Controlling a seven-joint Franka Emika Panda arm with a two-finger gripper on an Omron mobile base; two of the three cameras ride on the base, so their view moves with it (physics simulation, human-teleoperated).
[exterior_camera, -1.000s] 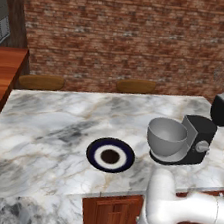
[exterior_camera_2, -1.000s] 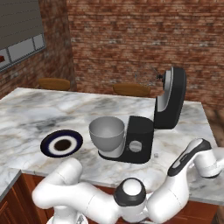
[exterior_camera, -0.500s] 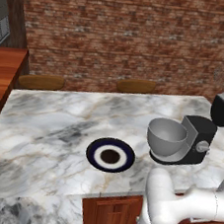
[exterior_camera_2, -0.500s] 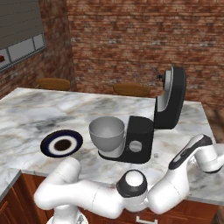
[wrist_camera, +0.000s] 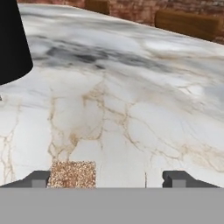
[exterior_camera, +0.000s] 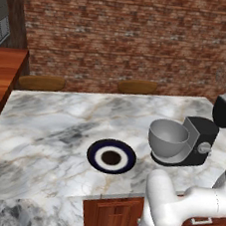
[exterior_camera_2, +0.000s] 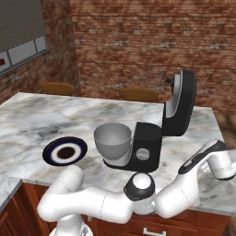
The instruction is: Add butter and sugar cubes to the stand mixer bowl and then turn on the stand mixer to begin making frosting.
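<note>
A brown speckled sugar cube (wrist_camera: pixel 73 174) lies on the marble counter between my open gripper's (wrist_camera: pixel 108 179) fingertips, close against the left fingertip (wrist_camera: pixel 38 178). The black stand mixer (exterior_camera_2: pixel 146 146) stands with its head (exterior_camera_2: pixel 179 103) tilted up, and its body edge (wrist_camera: pixel 11 39) fills the hand view's upper left. The grey metal stand mixer bowl (exterior_camera_2: pixel 113 138) (exterior_camera: pixel 168 138) sits empty on the mixer base. My arm reaches low to the right of the mixer, its wrist (exterior_camera_2: pixel 216 159) over the counter. No butter is in view.
A dark-blue-rimmed plate (exterior_camera: pixel 111 156) (exterior_camera_2: pixel 65 150) lies left of the bowl. Two wooden stools (exterior_camera: pixel 41 82) (exterior_camera: pixel 137 86) stand behind the marble counter (exterior_camera: pixel 58 123), with a brick wall beyond. A wooden cabinet top (exterior_camera: pixel 2 71) adjoins the counter's far left.
My arm has stretched slightly further right past the mixer. The mixer, bowl and plate have not moved.
</note>
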